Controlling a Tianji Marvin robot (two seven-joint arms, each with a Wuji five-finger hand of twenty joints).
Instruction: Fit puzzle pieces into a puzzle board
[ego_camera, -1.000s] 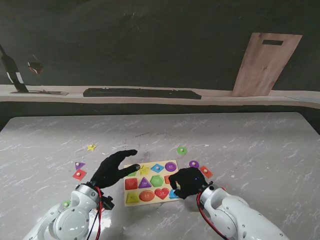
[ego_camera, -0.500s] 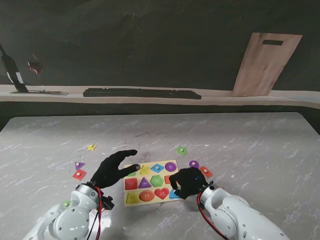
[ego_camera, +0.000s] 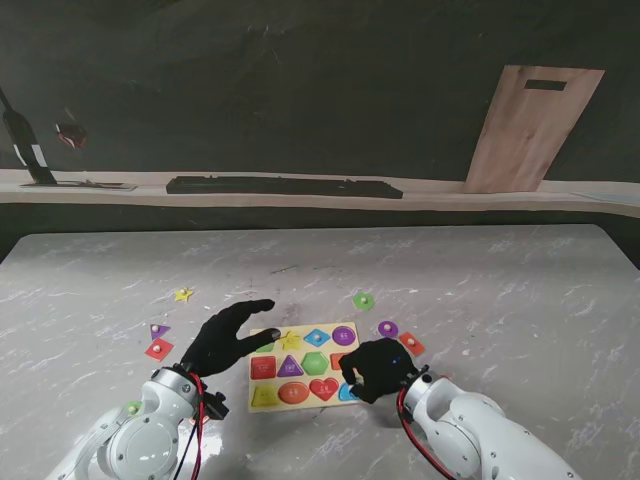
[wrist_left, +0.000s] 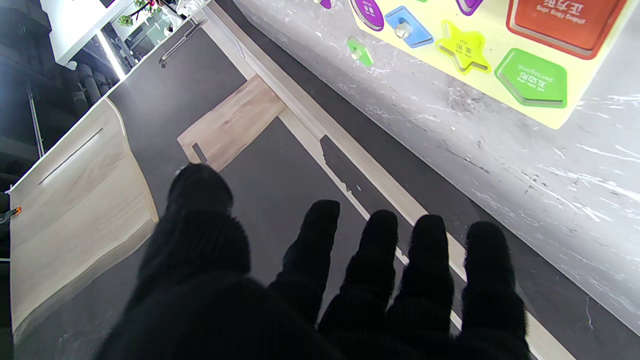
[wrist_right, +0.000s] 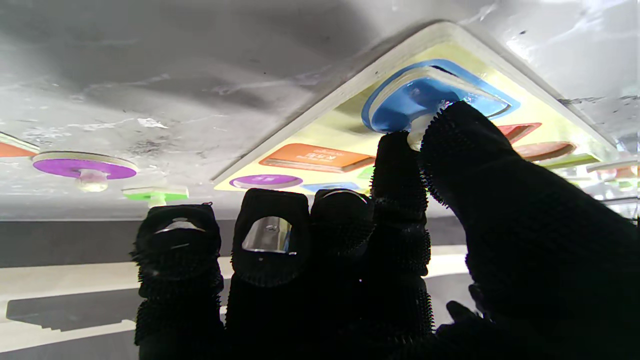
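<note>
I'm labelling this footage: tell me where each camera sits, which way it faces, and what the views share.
Stand view: above the shoulders, looking down at the table; both arms, left hand and right hand flank the puzzle board.
Left wrist: along spread, empty fingers past the board's corner.
Right wrist: along fingers pinching the blue piece knob at its slot.
All three share the board.

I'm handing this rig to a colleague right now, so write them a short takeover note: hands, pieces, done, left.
Right hand: shut on the blue piece, pinching its knob at the near right corner of the puzzle board; the piece looks tilted, not fully seated.
Left hand: open, at the board's left edge, holding nothing.
Done: most slots filled.
Left: seat the blue piece. Loose on the table: yellow star, red square to the left; green hexagon piece, purple round piece to the right.
</note>
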